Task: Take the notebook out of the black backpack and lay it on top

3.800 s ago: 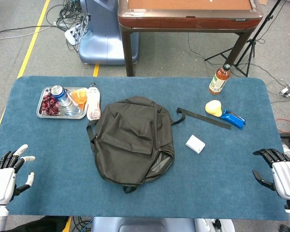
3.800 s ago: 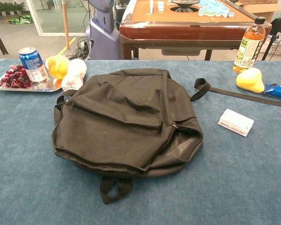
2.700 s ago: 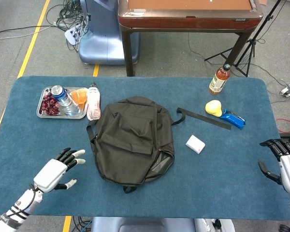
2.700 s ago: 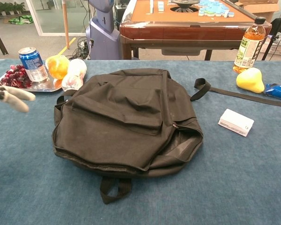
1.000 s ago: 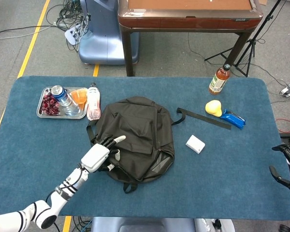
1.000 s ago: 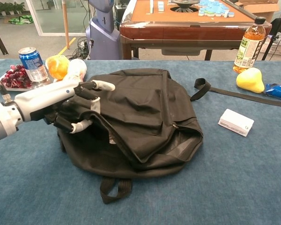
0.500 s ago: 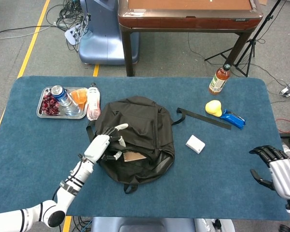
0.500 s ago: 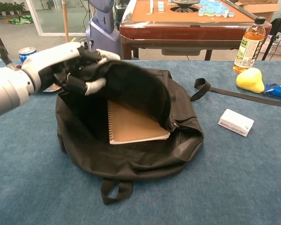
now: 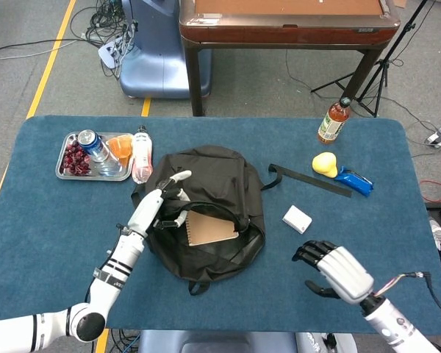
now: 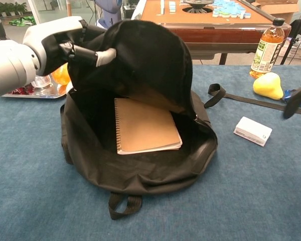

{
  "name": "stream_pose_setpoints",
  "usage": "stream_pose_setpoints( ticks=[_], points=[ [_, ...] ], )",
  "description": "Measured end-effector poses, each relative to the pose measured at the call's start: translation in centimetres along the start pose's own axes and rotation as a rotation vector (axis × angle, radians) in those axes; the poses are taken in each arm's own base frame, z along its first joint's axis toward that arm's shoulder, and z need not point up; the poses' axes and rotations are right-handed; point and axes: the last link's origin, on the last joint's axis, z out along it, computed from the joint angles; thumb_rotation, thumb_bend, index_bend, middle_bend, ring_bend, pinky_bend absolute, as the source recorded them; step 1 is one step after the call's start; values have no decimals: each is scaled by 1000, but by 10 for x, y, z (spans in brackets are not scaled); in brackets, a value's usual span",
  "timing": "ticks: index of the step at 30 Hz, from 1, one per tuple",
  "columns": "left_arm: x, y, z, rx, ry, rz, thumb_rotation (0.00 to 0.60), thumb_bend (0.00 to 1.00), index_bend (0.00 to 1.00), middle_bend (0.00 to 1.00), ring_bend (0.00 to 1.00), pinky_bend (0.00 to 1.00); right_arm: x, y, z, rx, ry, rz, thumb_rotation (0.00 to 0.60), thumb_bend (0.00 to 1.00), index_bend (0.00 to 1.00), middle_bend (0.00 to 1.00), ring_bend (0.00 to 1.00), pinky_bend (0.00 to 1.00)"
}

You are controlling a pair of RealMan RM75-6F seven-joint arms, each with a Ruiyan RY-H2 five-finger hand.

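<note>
Left hand [image 10: 65,45] of yours gripping the raised flap of the black backpack [image 10: 140,165], notebook [image 10: 145,125] lying flat inside the opened bag, your right hand [image 9: 336,271] empty, fingers spread, hovering over the table [image 9: 44,213].

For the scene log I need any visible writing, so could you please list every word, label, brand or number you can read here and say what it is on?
No text can be read with certainty.
Bottle: green and white label, print too small to read.
Can: blue, markings blurred.
Blue packet: no legible print.
White box: small marks on its side, unreadable.
Notebook: plain brown cover, no writing visible.
Backpack: no logo visible.
</note>
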Motion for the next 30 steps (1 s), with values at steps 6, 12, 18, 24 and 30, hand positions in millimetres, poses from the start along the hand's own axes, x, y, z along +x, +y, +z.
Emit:
stream_pose_setpoints(
  ticks=[6,12,18,24,30],
  points=[
    [3,5,0,6,16,-13,600,626,617,119,82,18,-18,-23,31,115,-63,30,600,298,347,317,230,359],
    [3,6,-1,17,18,-19,600,626,617,119,82,18,-36,-37,63,160,-83,59,600,298,347,319,230,359],
    [5,7,-1,18,29,-20,600,625,619,119,82,18,-49,-36,103,137,-79,66,600,299,347,319,230,359],
    [8,6,-1,23,45,-22,600,626,619,119,82,18,-55,-31,136,107,-53,40,600,298,347,320,230,359],
    [8,7,0,27,52,-21,600,625,618,119,82,18,-61,-33,161,102,-43,9,600,290,347,319,230,359]
  ],
)
